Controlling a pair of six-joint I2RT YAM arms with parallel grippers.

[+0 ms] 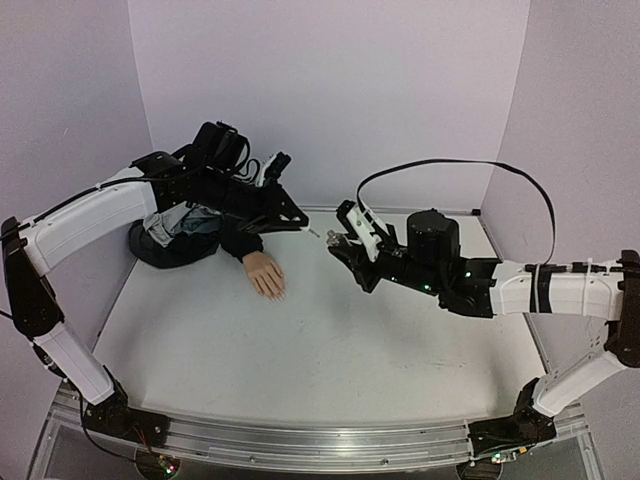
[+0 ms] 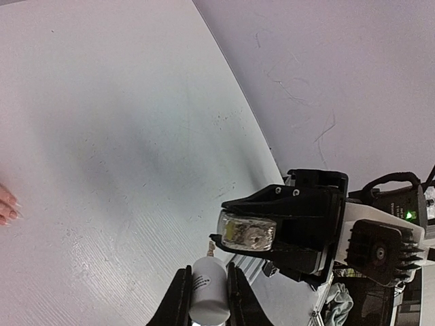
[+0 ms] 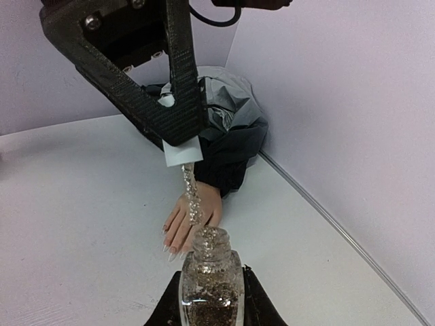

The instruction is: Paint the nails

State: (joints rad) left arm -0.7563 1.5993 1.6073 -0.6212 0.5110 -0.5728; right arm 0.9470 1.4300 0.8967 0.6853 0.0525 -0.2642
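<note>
The nails (image 3: 170, 250) tip a pale hand (image 3: 178, 221) that lies flat on the surface (image 3: 81, 224), left of centre in the overhead view, coming out of a dark sleeve (image 3: 228, 163) with its fingertips pointing toward the lower right of that frame. They look bare to us, though they are too small to be sure. Right of the hand and raised off the surface, our right fingers (image 3: 211, 288) are clamped on the glitter bottle (image 3: 209, 275). Our left fingers (image 2: 207, 272) are clamped on the white cap (image 2: 206, 295), and its brush (image 3: 190, 193), thick with glitter, hangs with its tip at the bottle's mouth. We judge this to be the loading step, with no painting started. Next we must lift the brush clear of the neck, carry it to the hand, and lower the tip gently onto one nail while holding the bottle level.
</note>
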